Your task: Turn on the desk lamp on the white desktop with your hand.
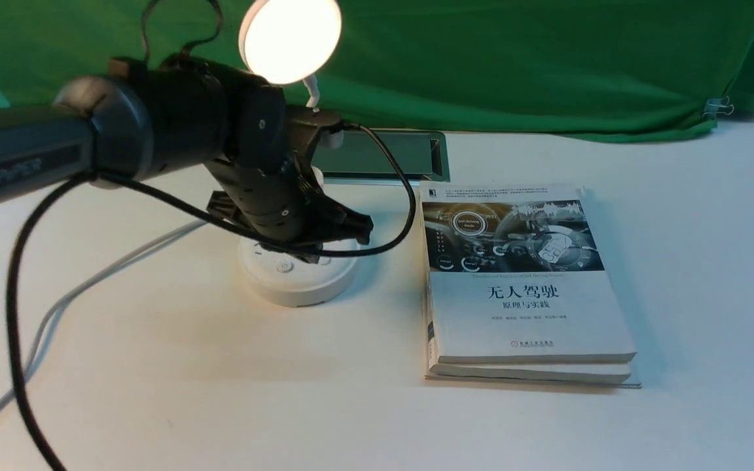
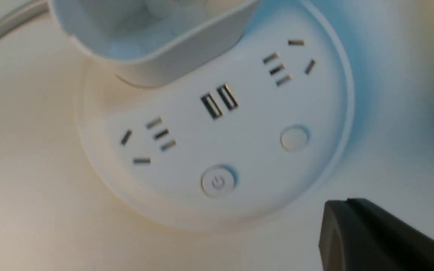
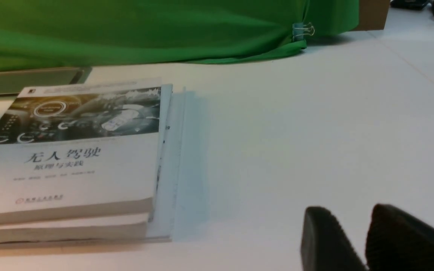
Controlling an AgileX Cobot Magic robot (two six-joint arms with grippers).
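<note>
Lamp [image 1: 290,39] glows on the desktop [image 1: 220,392], left of the book [image 1: 521,288]. Hand [image 1: 359,230] hovers just over its base [image 2: 247,124], jaws shut on nothing. Base looks stiff, steady: prod the power button [image 2: 218,181], no grasp needed.

The white desktop [image 1: 154,366] is taken from the robot's side, between the arms, looking forward and slightly down to the green cloth [image 1: 514,59]. The base of the desk lamp [image 2: 239,150] is looked down upon from close by the left wrist camera. The books [image 3: 70,169] are seen low and obliquely by the right wrist camera; lamp base and books are shared with the front view
</note>
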